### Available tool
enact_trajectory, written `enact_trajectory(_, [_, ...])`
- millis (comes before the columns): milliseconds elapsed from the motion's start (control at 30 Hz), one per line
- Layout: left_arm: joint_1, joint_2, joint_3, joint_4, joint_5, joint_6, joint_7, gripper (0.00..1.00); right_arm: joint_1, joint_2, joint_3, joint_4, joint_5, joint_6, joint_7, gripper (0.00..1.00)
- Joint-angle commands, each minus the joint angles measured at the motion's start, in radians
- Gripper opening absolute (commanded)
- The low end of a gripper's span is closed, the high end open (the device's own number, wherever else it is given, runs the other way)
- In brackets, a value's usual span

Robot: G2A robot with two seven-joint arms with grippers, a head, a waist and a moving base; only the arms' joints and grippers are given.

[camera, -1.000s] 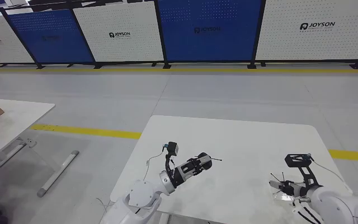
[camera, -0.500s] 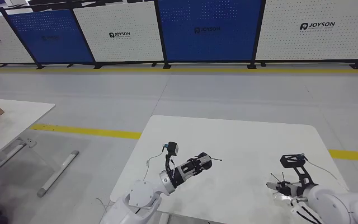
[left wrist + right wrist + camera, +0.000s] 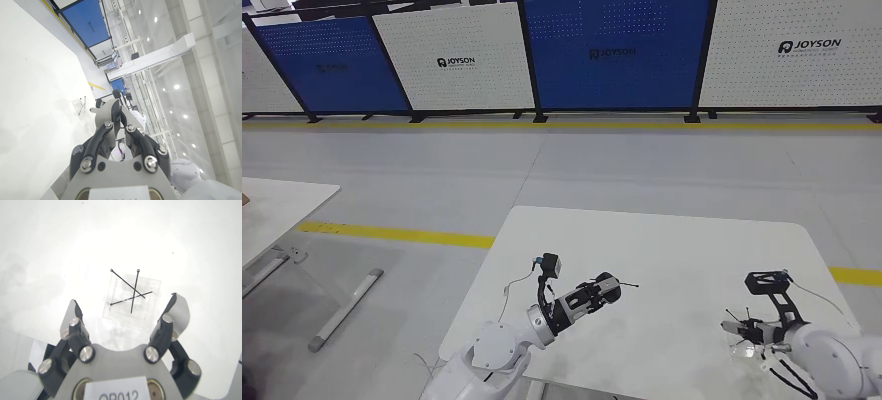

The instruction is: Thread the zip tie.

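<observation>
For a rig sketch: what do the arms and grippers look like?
The left arm and right arm are white, rounded shells. The left gripper and right gripper match: grey plate, black linkages, silver screws, pale curved fingers with black ribbed pads, white label. Each wrist carries a black camera bracket and thin cable.

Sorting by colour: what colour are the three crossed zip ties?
Black zip ties, seen best in the right wrist view.

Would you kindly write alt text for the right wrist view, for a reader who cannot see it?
Three black zip ties lie crossed on a clear plastic square on the white table. The right claw hangs open near it, holding nothing.
</observation>
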Motion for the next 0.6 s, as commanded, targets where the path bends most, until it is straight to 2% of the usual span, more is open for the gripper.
enact_trajectory(0, [0.000, 0.000, 0.000, 0.000, 0.000, 0.000, 0.000, 0.00, -0.001, 0.002, 0.017, 0.001, 0.007, 0.007, 0.005, 0.90])
enact_trajectory(33, [0.000, 0.000, 0.000, 0.000, 0.000, 0.000, 0.000, 0.00, -0.002, 0.003, 0.023, 0.000, 0.008, 0.005, 0.008, 0.67])
enact_trajectory(67, [0.000, 0.000, 0.000, 0.000, 0.000, 0.000, 0.000, 0.00, -0.003, 0.004, 0.028, 0.002, 0.002, 0.009, 0.013, 0.49])
enact_trajectory(133, [0.000, 0.000, 0.000, 0.000, 0.000, 0.000, 0.000, 0.00, -0.003, 0.006, 0.030, 0.003, -0.004, 0.013, 0.019, 0.42])
enact_trajectory(200, [0.000, 0.000, 0.000, 0.000, 0.000, 0.000, 0.000, 0.00, -0.001, 0.007, 0.034, 0.007, -0.003, 0.014, 0.023, 0.31])
enact_trajectory(300, [0.000, 0.000, 0.000, 0.000, 0.000, 0.000, 0.000, 0.00, 0.003, 0.008, 0.035, 0.010, -0.004, 0.010, 0.029, 0.26])
enact_trajectory(400, [0.000, 0.000, 0.000, 0.000, 0.000, 0.000, 0.000, 0.00, 0.009, 0.010, 0.036, 0.013, -0.004, 0.008, 0.038, 0.28])
enact_trajectory(567, [0.000, 0.000, 0.000, 0.000, 0.000, 0.000, 0.000, 0.00, 0.035, 0.011, 0.014, 0.032, -0.013, 0.000, 0.068, 0.24])
